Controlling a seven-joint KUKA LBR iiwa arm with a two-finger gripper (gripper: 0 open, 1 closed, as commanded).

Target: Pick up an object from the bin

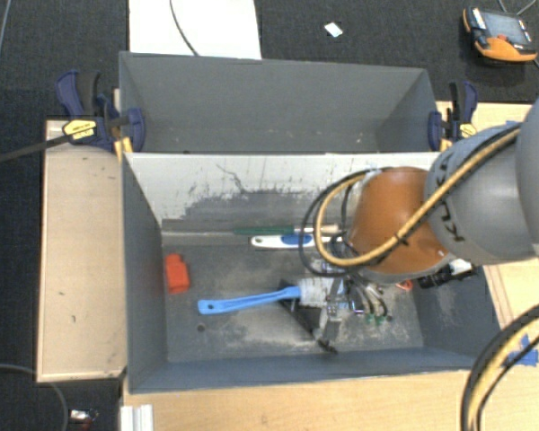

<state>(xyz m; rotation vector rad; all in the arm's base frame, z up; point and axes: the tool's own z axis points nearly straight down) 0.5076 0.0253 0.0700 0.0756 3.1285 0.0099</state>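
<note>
Grey metal walls close in the bin (251, 115), whose scuffed floor carries only a few loose things. The arm (499, 196) reaches in from the right, and its orange cover (395, 223) hangs over the floor's right half. The jaws are down near the front wall, just right of a blue-handled brush (247, 303). Whether they are spread or pressed together I cannot tell, since cables and the wrist crowd that spot.

The brush lies flat in the front middle of the floor. Its long axis runs nearly left to right across the view. The handle tip points left and sits a little nearer the front wall, and the pale head end points right, touching or just beside the jaws.

The likely trouble is a grip at the head end only. With the long handle sticking out to one side, the brush would probably swing down or twist free on the lift. The jaws also stand close to the floor and front wall, so a low closing move could scrape metal or shove the brush aside.

Some small dark and green bits (377, 318) beside the jaws, possibly part of the tool, could get pinched along with it. A second, pale brush (283, 238) by the back wall and an orange block (176, 274) at the left lie well apart.
</note>
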